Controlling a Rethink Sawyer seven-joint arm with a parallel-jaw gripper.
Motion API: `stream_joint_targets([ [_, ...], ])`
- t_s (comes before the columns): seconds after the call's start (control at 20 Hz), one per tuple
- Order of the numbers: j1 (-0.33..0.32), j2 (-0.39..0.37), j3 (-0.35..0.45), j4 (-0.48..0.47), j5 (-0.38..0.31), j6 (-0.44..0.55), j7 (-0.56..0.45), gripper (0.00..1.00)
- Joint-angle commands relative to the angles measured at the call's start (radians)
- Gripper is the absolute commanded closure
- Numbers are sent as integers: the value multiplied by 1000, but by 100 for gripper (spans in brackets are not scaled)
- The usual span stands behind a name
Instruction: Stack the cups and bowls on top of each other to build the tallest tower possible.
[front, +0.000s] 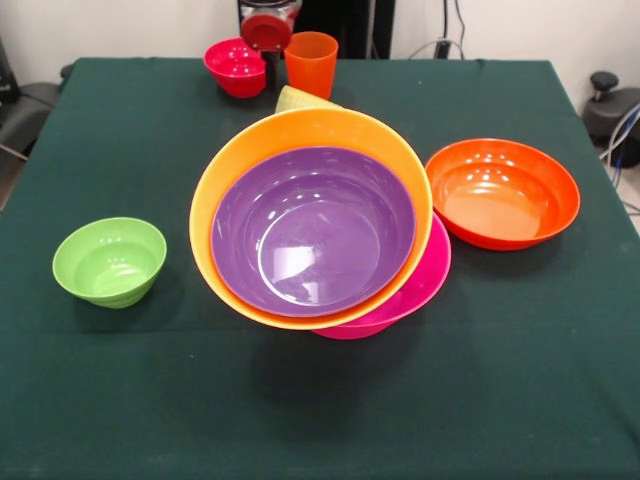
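Note:
The tower stands mid-table and leans toward the camera. Its pink bowl is at the bottom, a yellow-orange bowl is tilted above it, and a purple bowl is nested inside that. A pale yellow-green piece pokes out behind the tower; I cannot tell what it is. An orange cup stands upright at the far edge beside a small red bowl. The gripper hangs at the top edge between these two, touching nothing that I can see. The purple cup is hidden.
A small green bowl sits alone at the left. A large orange-red bowl rests at the right, close to the tower's pink bowl. Dark green cloth covers the table.

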Motion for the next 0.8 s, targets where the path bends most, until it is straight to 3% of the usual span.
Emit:
stream_joint_targets([
  [0.05,101,-20,13,50,110,30,258,0],
  [0.4,147,-70,-53,58,178,112,243,0],
  [0.8,135,-117,-102,54,191,187,171,0],
])
